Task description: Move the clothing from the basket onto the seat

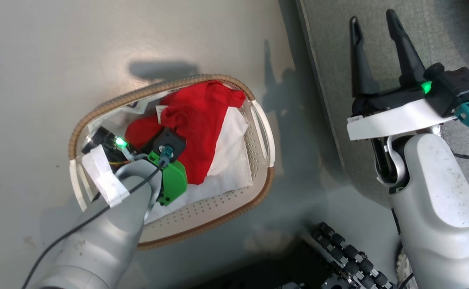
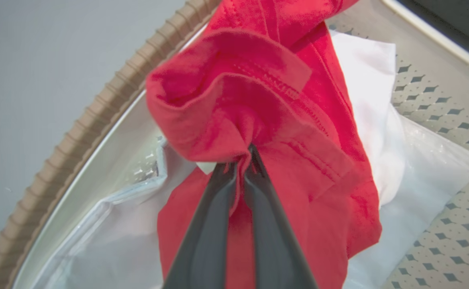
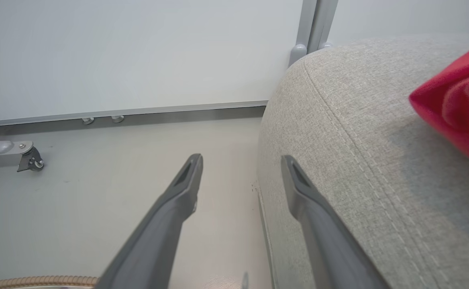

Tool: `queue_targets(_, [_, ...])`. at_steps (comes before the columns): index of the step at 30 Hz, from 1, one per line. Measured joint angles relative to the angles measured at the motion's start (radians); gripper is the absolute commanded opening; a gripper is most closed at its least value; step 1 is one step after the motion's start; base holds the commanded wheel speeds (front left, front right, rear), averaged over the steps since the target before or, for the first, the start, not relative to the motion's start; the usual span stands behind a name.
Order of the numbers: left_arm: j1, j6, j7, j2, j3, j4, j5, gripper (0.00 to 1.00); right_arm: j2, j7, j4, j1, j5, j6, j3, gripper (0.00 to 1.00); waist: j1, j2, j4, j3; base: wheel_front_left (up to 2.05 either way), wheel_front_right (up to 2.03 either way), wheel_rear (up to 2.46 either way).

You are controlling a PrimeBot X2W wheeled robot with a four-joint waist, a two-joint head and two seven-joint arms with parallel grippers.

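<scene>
Clothing (image 1: 202,120), crumpled thin red fabric, lies in the oval perforated white basket (image 1: 202,208) beneath the left arm (image 1: 110,224); the right gripper (image 1: 373,24) gapes wide over the grey seat (image 1: 439,36). Left wrist view: the left gripper (image 2: 244,160) pinches a stitched red fold above white lining (image 2: 371,72). Right wrist view: rounded, seamed woven upholstery beside parted fingers (image 3: 178,200).

A: Where is room?
B: Over the grey floor (image 1: 302,140) between the oval white plastic basket (image 1: 202,210) with brown woven rim and the large grey fabric seat (image 1: 439,36).
A: What blocks?
B: That rim and crumpled red clothing (image 1: 194,120) hem the left gripper (image 2: 244,160); the seat's rounded edge flanks the right gripper (image 1: 372,16).
</scene>
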Motion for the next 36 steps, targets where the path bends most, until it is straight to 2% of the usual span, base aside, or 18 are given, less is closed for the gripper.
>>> queue_targets(17, [0.245, -0.011, 0.0, -0.016, 0.044, -0.299, -0.122, 0.0, 0.002, 0.0, 0.091, 0.158, -0.063, 0.0, 0.018, 1.0, 0.0, 0.0, 0.078, -0.283, 0.0, 0.0, 0.0])
queue_targets(25, [0.357, -0.008, 0.0, -0.018, 0.105, -0.48, -0.141, 0.0, 0.001, 0.0, 0.118, 0.259, -0.066, 0.0, 0.015, 1.0, 0.0, 0.0, 0.132, -0.431, 0.0, 0.0, 0.0])
queue_targets(36, [0.432, -0.021, 0.0, -0.019, 0.187, -0.713, -0.167, 0.0, -0.003, 0.0, 0.139, 0.363, -0.086, 0.0, 0.038, 1.0, 0.0, 0.0, 0.204, -0.604, 0.0, 0.0, 0.0])
